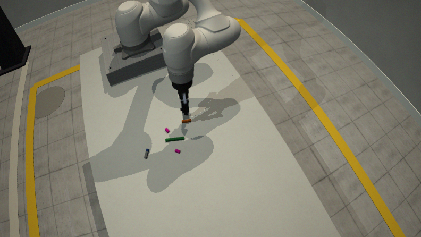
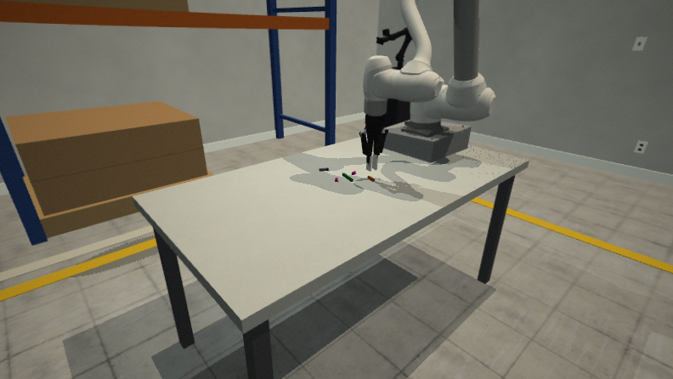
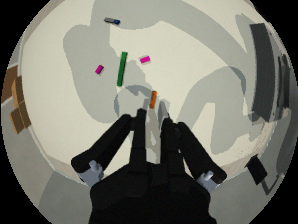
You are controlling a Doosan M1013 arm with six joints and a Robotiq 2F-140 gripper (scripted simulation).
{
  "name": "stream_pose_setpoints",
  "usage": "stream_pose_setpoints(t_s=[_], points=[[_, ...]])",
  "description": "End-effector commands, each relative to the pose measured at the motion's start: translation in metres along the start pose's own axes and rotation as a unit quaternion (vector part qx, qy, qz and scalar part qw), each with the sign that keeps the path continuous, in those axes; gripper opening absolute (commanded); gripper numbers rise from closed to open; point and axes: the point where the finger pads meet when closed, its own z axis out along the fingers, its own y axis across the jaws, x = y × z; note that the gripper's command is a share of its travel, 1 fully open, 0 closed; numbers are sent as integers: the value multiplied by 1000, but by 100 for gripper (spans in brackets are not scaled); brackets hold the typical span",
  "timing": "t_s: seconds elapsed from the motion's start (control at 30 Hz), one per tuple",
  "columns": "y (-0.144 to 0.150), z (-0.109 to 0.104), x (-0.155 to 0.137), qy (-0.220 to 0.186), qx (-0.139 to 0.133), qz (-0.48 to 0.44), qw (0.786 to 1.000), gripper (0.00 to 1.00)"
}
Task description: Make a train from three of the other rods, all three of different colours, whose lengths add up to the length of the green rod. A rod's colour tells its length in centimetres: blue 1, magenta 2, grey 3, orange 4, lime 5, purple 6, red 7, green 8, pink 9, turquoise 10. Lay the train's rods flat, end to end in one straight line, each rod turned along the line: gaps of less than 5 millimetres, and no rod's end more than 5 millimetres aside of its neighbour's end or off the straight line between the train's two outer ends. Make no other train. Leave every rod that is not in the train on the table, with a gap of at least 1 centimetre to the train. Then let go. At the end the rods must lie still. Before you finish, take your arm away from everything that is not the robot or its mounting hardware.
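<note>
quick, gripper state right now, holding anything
Gripper: shut, holding nothing, above the table; the orange rod lies on the table.
</note>
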Motion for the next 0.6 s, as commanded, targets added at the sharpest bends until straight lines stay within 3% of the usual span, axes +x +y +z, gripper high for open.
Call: stream_pose_setpoints(t_s=[0.0,0.57], points=[[0,4,0,0,0,0,1000,15],[0,23,0,0,0,0,1000,15]])
